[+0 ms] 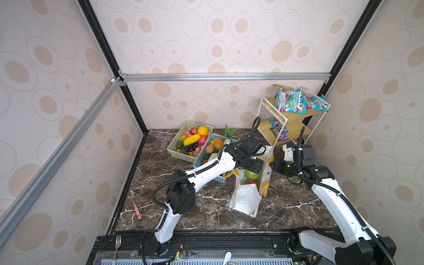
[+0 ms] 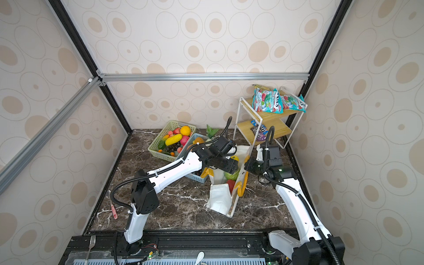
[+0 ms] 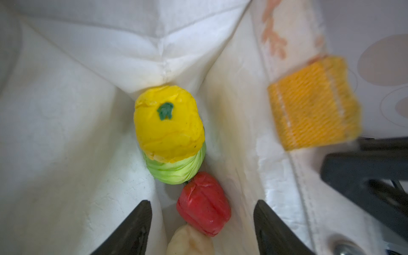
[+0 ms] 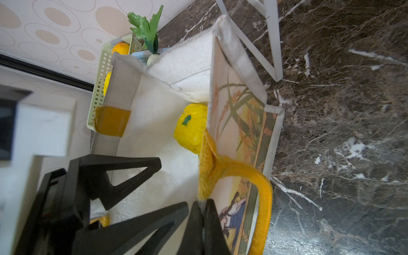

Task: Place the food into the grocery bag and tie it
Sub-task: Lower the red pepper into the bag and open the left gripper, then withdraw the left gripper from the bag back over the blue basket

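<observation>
The white grocery bag (image 1: 245,202) (image 2: 220,199) stands open mid-table, its yellow-orange handle (image 4: 262,187) (image 3: 313,103) hanging outside. Inside lies food: a yellow knobbly fruit (image 3: 169,123) (image 4: 189,128) on top of a green cabbage (image 3: 176,170) (image 1: 252,175), then a red piece (image 3: 203,203) (image 1: 253,183) and a pale piece (image 3: 189,240). My left gripper (image 3: 202,202) (image 1: 254,167) hangs open over the bag's mouth, holding nothing. My right gripper (image 4: 203,203) (image 1: 273,164) is shut on the bag's printed side wall at the rim, beside the handle.
A pale green basket (image 1: 181,157) and a light blue basket (image 1: 199,160) with more toy produce stand behind the bag at the left. A leafy radish (image 1: 229,133) sticks up there. A white wire shelf (image 1: 273,124) with snack packets (image 1: 291,103) stands back right. A spoon (image 1: 135,206) lies front left.
</observation>
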